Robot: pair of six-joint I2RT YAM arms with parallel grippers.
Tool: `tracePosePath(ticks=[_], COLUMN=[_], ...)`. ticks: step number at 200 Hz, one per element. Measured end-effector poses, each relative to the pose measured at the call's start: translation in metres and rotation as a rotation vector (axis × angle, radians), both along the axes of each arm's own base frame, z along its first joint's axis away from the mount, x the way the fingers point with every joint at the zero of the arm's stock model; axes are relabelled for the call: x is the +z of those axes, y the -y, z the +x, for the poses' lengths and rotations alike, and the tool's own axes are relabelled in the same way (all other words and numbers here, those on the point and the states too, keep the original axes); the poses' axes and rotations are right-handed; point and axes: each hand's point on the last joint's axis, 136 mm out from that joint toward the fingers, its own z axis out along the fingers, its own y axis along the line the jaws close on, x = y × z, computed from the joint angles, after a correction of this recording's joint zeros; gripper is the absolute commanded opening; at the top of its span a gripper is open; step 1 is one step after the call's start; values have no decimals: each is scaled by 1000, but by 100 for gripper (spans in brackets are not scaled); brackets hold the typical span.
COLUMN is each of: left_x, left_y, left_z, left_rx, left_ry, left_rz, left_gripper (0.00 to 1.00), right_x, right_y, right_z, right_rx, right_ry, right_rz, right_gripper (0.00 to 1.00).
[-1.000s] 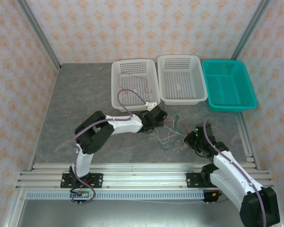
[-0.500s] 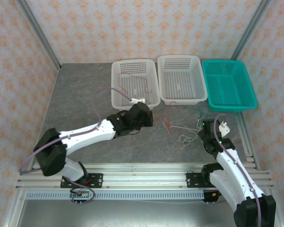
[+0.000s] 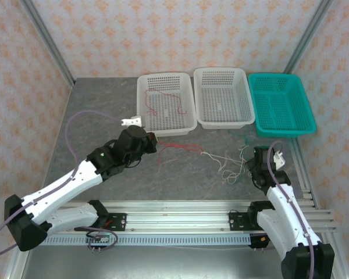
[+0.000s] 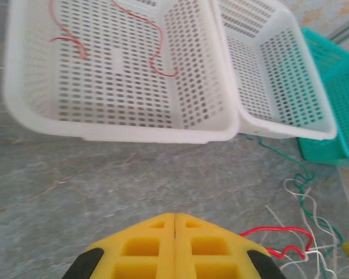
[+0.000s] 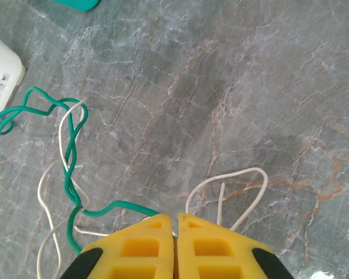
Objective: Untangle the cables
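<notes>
Gripping: left claw (image 4: 174, 218) pinches red wire (image 4: 273, 229), right claw (image 5: 175, 221) pinches green wire (image 5: 72, 151). Wires limp, light, likely snaggy; pinch near crossings.

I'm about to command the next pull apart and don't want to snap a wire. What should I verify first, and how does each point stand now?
1. Left gripper gripping the red cable: ok; the jaws are closed and the cable runs out from them.
2. Right gripper gripping the green cable: ok; it feeds into the closed jaws.
3. Red cable free of the white cables: not ok; they meet mid-table.
4. Green cable free of the white cables: not ok; they cross in the right wrist view.
5. Cables clear of the middle white basket: cannot tell; the green cable's end reaches its front edge.
</notes>
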Motion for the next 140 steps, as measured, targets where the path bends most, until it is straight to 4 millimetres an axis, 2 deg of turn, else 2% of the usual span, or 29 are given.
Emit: tracePosePath(ticks=[23,46,62,77,93,99,122,133,140], left_x=[4,20,30,34,30,26,7,4,5], left_y=[-29,-83,-109,-111,-94,-86,-56,-45,-40], left_z=[-1,3,1,1,3,4,4,3,2], left_rx=[61,207,279,270,186,149,21,-28,-53], left_ry=[9,53,80,89,89,84,40,34,39], left_rz=[20,44,35,18,-24,-40,-51,-46,-46], left_gripper=[0,0,0,0,0,0,0,0,0], right_x=[0,-3,-3,-3,-6,-8,-6,1,9], right_y=[1,13,17,16,2,-5,-34,-45,-52], right_z=[0,-4,-7,-5,3,6,16,20,22], right_rx=[-3,-51,-67,-62,8,38,187,262,310], right_ry=[-1,-23,-34,-27,3,15,54,86,113], right_rz=[0,-36,-52,-46,9,35,135,159,167], right_gripper=[0,0,0,0,0,8,62,78,84])
